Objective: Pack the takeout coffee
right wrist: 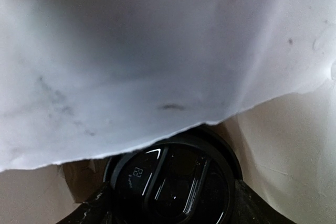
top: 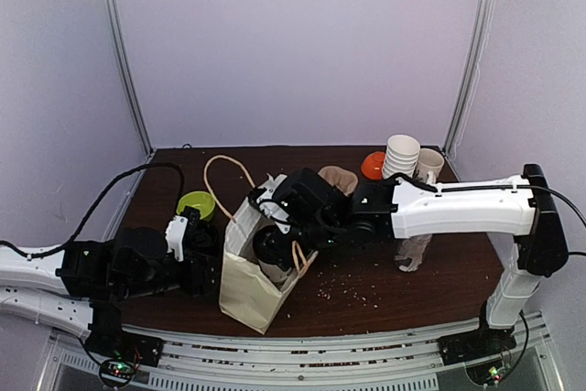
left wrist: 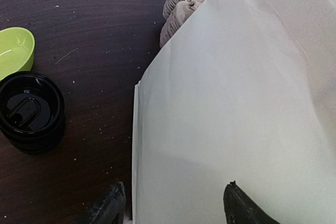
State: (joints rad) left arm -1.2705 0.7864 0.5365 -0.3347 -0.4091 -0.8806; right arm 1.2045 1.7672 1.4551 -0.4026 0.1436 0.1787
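The takeout coffee shows by its black lid (right wrist: 178,182) and part of its white body, low inside the mouth of the white paper bag (top: 245,276). In the top view the lid (top: 272,245) sits in the tilted bag's opening. My right gripper (right wrist: 170,205) reaches into the bag, one finger on each side of the lid, shut on the cup. The lower part of the cup's white body is hidden by the bag's wall (right wrist: 157,51). My left gripper (left wrist: 173,208) is open at the bag's left side (left wrist: 236,103), its fingers astride the bag's lower corner edge. In the top view it (top: 206,258) is beside the bag.
A short stack of black lids (left wrist: 31,111) and a green bowl (left wrist: 13,51) sit left of the bag. Brown cup carriers (top: 339,179), an orange lid (top: 373,165) and a tall stack of white cups (top: 400,157) stand behind the right arm. Crumbs lie near the bag.
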